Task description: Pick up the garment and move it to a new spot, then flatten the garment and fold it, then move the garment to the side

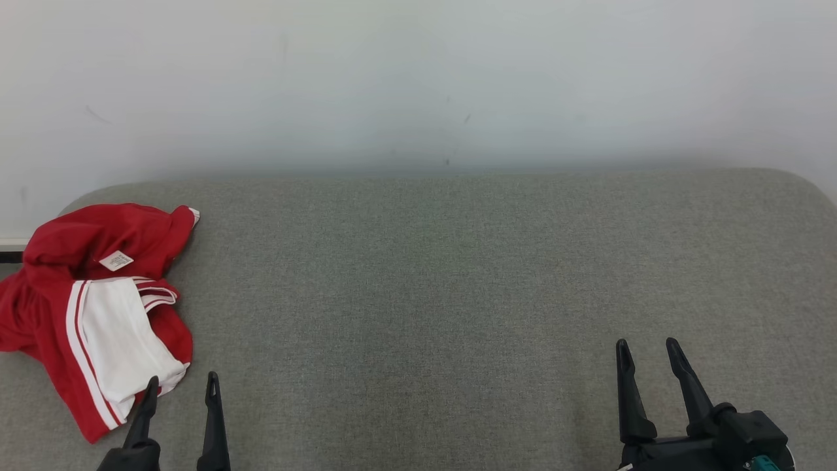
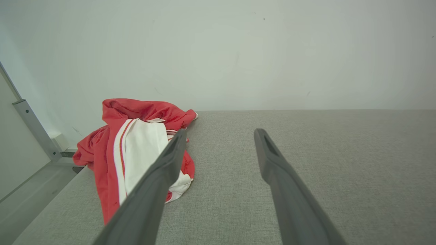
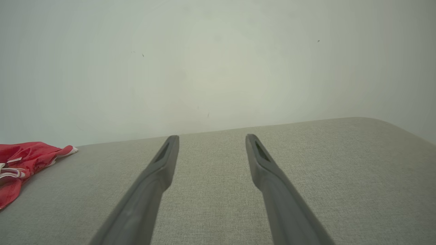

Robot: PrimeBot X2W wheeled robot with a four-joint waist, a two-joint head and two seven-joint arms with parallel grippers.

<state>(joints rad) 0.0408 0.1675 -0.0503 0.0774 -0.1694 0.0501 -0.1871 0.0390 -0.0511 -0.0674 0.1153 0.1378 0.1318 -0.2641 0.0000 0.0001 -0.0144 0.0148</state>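
Observation:
The garment [image 1: 98,307] is a crumpled red piece with a white panel, white stripes and a small label, lying at the left end of the grey padded surface [image 1: 458,294]. In the left wrist view the garment [image 2: 136,149] lies ahead and to the left of my fingers. My left gripper [image 1: 182,386] is open at the lower left, its tips just at the garment's near edge, nothing between them. My right gripper [image 1: 647,350] stands open and empty at the lower right, far from the cloth. The right wrist view catches the garment [image 3: 24,163] at its left edge.
A pale wall [image 1: 418,78] rises behind the surface. The surface has rounded far corners. Left of it, in the left wrist view, a metal rail [image 2: 34,129] and a lower floor strip show beyond the edge.

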